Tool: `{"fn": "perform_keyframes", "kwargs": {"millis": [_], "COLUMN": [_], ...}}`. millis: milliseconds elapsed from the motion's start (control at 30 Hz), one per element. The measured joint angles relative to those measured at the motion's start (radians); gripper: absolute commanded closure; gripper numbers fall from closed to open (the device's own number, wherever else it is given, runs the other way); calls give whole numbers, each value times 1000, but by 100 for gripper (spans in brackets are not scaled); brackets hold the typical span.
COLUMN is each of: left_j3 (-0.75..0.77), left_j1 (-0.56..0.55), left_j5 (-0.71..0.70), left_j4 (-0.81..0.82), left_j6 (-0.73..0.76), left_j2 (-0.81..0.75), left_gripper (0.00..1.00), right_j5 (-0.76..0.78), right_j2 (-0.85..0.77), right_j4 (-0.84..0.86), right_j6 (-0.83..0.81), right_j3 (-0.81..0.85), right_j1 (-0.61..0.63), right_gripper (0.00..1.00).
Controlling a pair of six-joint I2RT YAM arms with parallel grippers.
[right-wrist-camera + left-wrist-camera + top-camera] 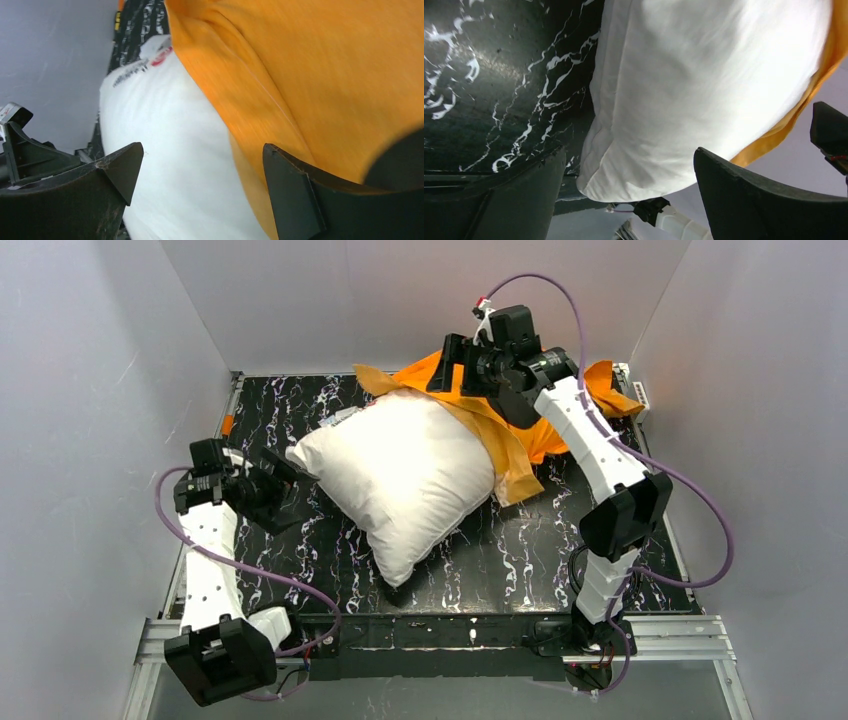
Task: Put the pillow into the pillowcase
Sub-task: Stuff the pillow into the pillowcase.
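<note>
The plump off-white pillow [400,475] lies tilted across the middle of the table, its far right end tucked a little under the orange pillowcase [520,440], which is bunched at the back. My left gripper [285,475] stands open just off the pillow's left corner. In the left wrist view the pillow [704,85] fills the space beyond the open gripper [629,165], with the pillowcase [809,100] edging it on the right. My right gripper [450,365] hovers open over the case's edge. In the right wrist view the gripper [200,160] gapes over both pillow [165,150] and pillowcase [325,75].
The black marbled table top [300,570] is walled in by grey panels on three sides. A printed label [155,57] shows on the pillow's far end. The right arm's purple cable [700,510] loops out toward the right wall.
</note>
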Motion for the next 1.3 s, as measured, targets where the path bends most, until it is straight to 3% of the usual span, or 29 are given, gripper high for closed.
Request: {"fn": "perform_keyframes", "kwargs": {"millis": [333, 500, 633, 667, 833, 867, 933, 967, 1033, 1167, 1233, 1300], "left_j3": [-307, -346, -346, -346, -346, -346, -345, -344, -344, -333, -315, -292], "left_j1": [1, -7, -59, -84, -202, -215, -239, -249, -261, -301, -326, -350], "left_j5": [213, 259, 257, 253, 225, 221, 212, 208, 203, 180, 165, 150], "left_j4": [309, 451, 557, 579, 678, 691, 719, 731, 746, 761, 760, 758], "left_j6": [-219, -280, -309, -313, -341, -346, -354, -357, -364, -374, -378, -380], "left_j2": [-172, -135, -51, -26, 77, 88, 108, 115, 127, 139, 150, 168], "left_gripper": [2, 3, 10, 14, 40, 46, 60, 70, 81, 93, 96, 97], "right_j5": [170, 193, 197, 196, 167, 154, 132, 119, 82, -60, -151, -224], "right_j2": [-116, -99, -29, -15, 27, 27, 26, 26, 26, 7, -47, -134], "right_j4": [-240, -254, -260, -259, -268, -270, -271, -271, -272, -252, -165, -27], "right_j6": [-223, -266, -293, -299, -336, -332, -335, -333, -323, -254, -177, -58], "right_j3": [3, 5, 32, 32, 31, 30, 30, 30, 30, 21, -52, -187], "right_j1": [-16, -14, -14, -14, -14, -15, -16, -16, -16, -18, -16, 0], "right_gripper": [2, 3, 7, 12, 75, 85, 94, 95, 94, 90, 83, 67]}}
